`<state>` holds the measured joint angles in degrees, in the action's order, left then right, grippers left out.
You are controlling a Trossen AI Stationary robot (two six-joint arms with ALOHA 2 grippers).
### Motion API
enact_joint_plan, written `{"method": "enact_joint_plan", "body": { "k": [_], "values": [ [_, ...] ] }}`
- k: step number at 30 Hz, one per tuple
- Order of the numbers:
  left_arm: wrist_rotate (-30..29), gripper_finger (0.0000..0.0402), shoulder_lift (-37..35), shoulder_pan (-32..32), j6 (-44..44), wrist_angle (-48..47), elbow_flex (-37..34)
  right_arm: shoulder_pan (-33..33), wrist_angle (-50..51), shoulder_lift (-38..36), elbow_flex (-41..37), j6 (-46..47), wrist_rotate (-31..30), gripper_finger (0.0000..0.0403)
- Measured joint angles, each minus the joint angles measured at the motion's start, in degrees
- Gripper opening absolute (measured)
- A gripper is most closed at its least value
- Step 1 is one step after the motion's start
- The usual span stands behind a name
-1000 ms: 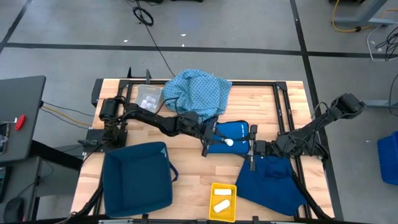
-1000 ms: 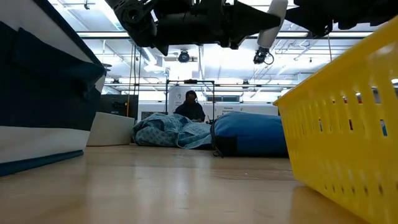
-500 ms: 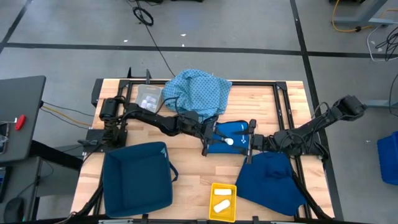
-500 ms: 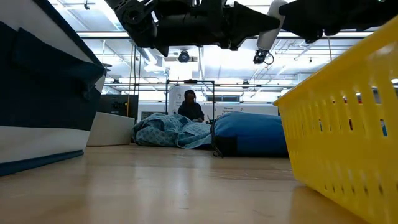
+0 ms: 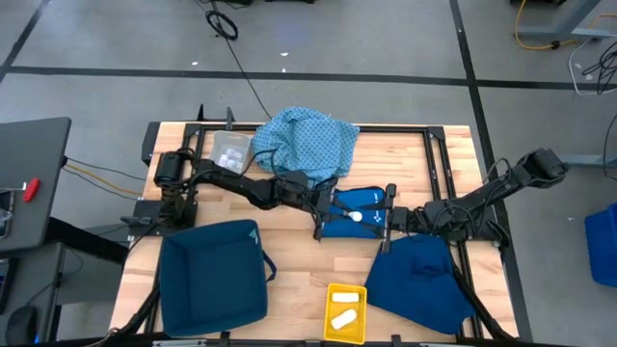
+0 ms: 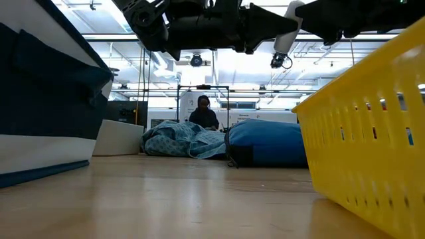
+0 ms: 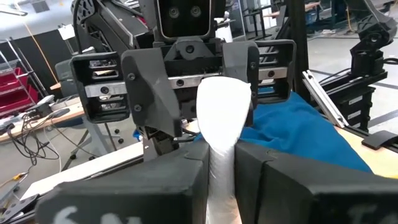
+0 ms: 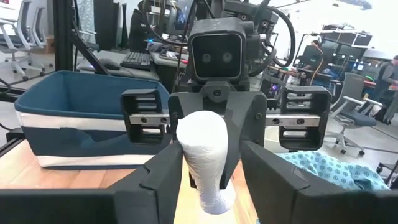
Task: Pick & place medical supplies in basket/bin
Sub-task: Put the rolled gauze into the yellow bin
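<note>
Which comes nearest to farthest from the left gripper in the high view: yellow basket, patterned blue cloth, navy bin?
From the left gripper:
1. Patterned blue cloth, at the table's far edge.
2. Yellow basket, at the near edge.
3. Navy bin, at the near left corner.

High view straight down, low view at tabletop level, wrist views facing, sharing white roll [image 7: 222, 118].

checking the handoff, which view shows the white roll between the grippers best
The left wrist view: the white roll fills the centre, clamped in the left gripper, with the open right gripper facing it. The right wrist view shows it nearly as well. The high view shows a speck; the low view much of its length.
</note>
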<state>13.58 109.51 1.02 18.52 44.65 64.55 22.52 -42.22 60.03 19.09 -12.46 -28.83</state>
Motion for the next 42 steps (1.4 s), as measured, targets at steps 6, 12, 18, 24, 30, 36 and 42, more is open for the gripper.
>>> {"method": "enact_joint_plan", "body": {
  "k": [6,12,18,24,30,36,42],
  "values": [
    [0.0,0.0043,0.0,0.0,0.0,0.2,0.0,-0.7,-0.4,0.0,0.0,-0.3,0.3,0.0153],
    [0.0,0.0043,0.0,0.0,-0.1,0.2,0.0,-1.9,-0.5,0.0,0.0,0.2,1.9,0.0069],
    [0.9,0.0043,0.0,0.0,-0.1,0.2,0.0,-2.2,-0.5,0.0,0.0,0.9,3.3,0.0017],
    [4.2,0.0044,0.0,-0.5,-1.1,-0.1,0.0,-2.1,-0.5,0.0,0.0,1.0,3.6,0.0017],
    [3.7,0.0155,0.0,-1.2,-5.8,0.6,0.0,-2.1,-0.9,0.0,0.0,1.2,2.4,0.0015],
    [0.1,0.023,0.1,-2.6,-13.3,3.2,0.0,-2.2,-0.9,0.0,0.0,1.2,2.3,0.0015],
    [-1.1,0.0232,0.1,-2.7,-11.8,6.3,0.0,-2.2,-0.9,-0.1,0.1,1.1,2.6,0.0015]
  ]
}}
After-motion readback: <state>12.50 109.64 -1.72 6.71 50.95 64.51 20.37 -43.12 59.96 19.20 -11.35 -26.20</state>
